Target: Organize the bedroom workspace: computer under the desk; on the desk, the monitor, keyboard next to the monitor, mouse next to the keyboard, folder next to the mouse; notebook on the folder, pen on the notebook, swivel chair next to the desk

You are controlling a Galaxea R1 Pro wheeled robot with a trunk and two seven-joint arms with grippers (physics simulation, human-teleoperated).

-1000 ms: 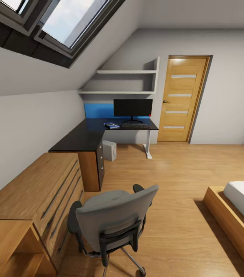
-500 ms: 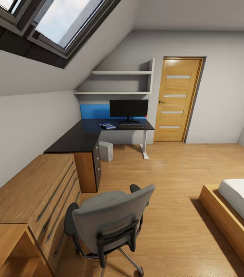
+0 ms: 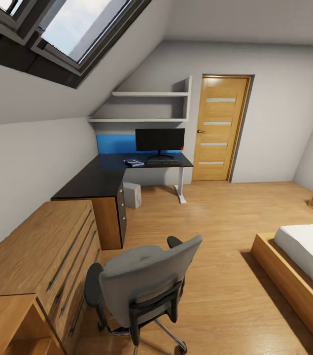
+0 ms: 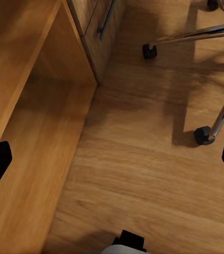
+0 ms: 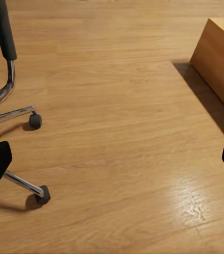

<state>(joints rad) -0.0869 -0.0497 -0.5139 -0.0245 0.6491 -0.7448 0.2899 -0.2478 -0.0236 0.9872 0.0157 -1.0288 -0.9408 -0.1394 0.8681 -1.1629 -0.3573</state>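
Note:
The grey swivel chair [image 3: 141, 286] stands close in front of me with its back toward me; what lies on its seat is hidden. Its chrome legs and casters [image 4: 203, 135] [image 5: 35, 121] appear in both wrist views. Far off, the black L-shaped desk [image 3: 102, 178] carries the monitor [image 3: 159, 139], the keyboard [image 3: 163, 161] before it, and a small blue item [image 3: 134, 162] to its left. The pale computer case [image 3: 132, 195] stands on the floor under the desk. My left gripper [image 4: 112, 164] and right gripper [image 5: 112, 164] hang open over the wooden floor, holding nothing.
A long wooden dresser [image 3: 38, 256] runs along the left wall up to the desk. A bed with a wooden frame [image 3: 294, 276] [image 5: 220, 58] is at the right. A closed wooden door [image 3: 220, 128] and wall shelves [image 3: 141, 106] are at the far wall. Bare floor lies between chair and desk.
The whole picture has shifted: desk, shelves and door sit further left, so the camera has turned right. The chair and the desk's things have not moved.

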